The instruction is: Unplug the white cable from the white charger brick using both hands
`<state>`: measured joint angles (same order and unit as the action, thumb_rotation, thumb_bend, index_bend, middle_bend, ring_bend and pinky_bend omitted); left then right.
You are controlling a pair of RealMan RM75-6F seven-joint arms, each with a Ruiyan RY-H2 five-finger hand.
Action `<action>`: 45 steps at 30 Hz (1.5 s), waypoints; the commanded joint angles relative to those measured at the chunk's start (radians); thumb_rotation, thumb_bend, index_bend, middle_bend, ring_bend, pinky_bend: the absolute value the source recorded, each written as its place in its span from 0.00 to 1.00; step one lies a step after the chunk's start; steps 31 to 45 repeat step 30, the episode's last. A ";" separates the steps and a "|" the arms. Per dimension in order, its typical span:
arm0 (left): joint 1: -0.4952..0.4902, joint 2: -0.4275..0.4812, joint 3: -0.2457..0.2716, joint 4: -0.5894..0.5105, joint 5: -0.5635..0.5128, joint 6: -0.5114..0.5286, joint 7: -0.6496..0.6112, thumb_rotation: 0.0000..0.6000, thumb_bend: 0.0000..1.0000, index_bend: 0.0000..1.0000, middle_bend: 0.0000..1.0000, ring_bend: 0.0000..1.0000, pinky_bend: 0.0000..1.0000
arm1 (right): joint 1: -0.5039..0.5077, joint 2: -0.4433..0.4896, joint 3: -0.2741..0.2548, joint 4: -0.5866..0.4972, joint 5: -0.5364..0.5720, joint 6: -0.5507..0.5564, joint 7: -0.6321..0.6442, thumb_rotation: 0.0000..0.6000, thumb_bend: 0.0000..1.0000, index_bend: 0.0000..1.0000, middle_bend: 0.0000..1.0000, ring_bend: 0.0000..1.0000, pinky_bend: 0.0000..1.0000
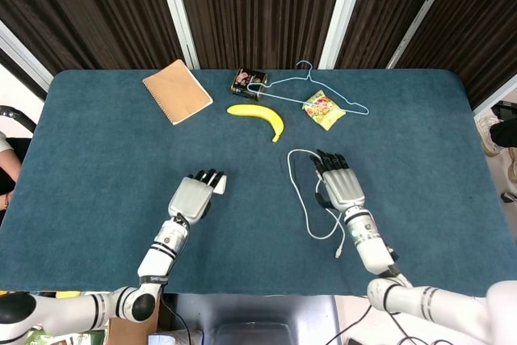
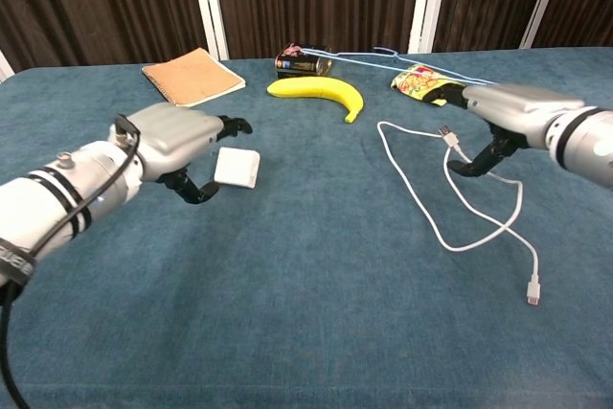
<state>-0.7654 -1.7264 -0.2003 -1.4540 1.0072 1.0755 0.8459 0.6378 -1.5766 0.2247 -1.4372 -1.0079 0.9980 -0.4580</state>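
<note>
The white charger brick (image 1: 220, 184) (image 2: 237, 168) lies on the blue cloth, apart from the cable. My left hand (image 1: 192, 197) (image 2: 172, 139) sits just left of it with fingers spread, holding nothing. The white cable (image 1: 300, 199) (image 2: 415, 193) lies loose in loops on the cloth, one plug (image 2: 445, 131) near my right hand and the other end (image 2: 531, 290) toward the front. My right hand (image 1: 340, 186) (image 2: 512, 110) hovers over the cable's right side, fingers extended, gripping nothing.
At the back of the table lie a brown notebook (image 1: 177, 91), a banana (image 1: 257, 117), a dark can (image 1: 249, 82), a blue wire hanger (image 1: 317, 86) and a yellow snack bag (image 1: 323, 108). The table's front edge (image 1: 258, 290) is close behind both wrists.
</note>
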 commanded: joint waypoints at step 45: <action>0.480 0.595 0.380 -0.192 0.647 0.428 -0.929 1.00 0.44 0.00 0.00 0.00 0.08 | -0.625 0.458 -0.318 -0.267 -0.492 0.648 0.279 1.00 0.22 0.00 0.00 0.00 0.00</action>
